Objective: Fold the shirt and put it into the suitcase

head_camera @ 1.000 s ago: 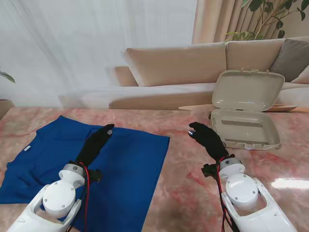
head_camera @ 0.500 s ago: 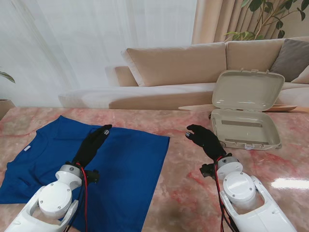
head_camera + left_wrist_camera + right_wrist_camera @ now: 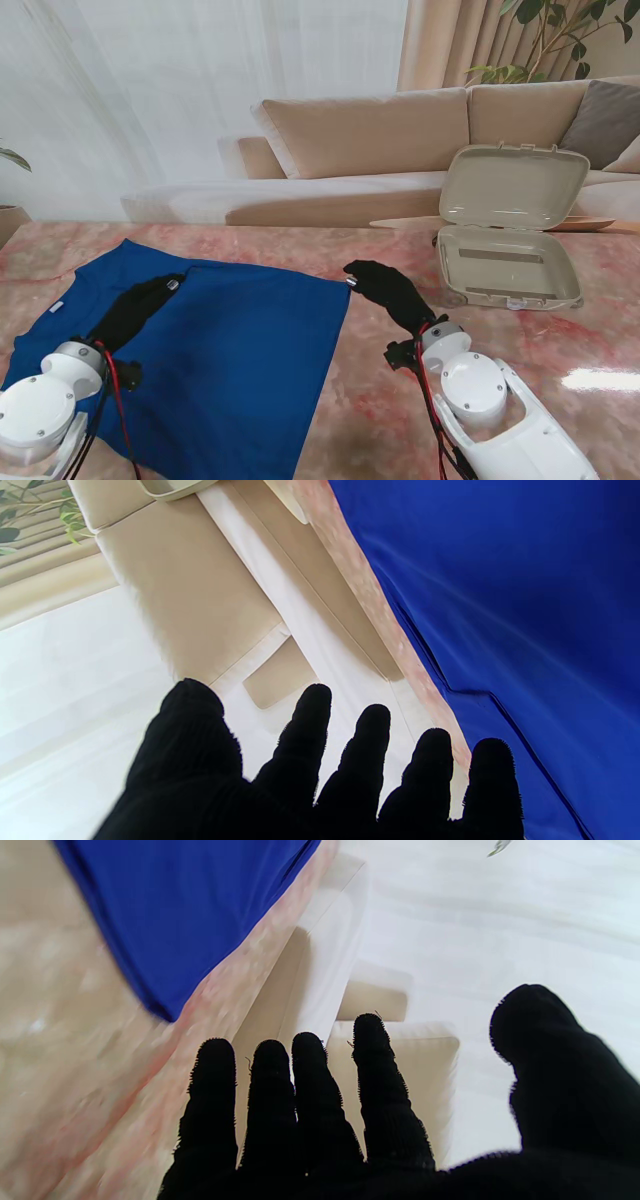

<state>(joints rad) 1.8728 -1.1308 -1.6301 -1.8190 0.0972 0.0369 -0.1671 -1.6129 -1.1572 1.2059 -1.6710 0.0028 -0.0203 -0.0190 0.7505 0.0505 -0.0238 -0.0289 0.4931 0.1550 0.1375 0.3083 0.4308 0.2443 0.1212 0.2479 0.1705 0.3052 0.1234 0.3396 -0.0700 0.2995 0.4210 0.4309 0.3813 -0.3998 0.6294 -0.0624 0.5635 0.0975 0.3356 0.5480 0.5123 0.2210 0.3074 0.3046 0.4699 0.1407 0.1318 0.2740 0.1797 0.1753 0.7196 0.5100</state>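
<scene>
Suitcase (image 3: 508, 262) open, nothing inside, shirt (image 3: 230, 350) flat, both hands' fingers (image 3: 310, 740) spread, empty.

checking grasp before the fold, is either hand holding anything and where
Nothing is held: the left hand over the blue cloth shirt and the right hand are both open.

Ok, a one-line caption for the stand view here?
Both open hands, left hand over the flat blue shirt and right hand just off its right corner; suitcase open.
</scene>
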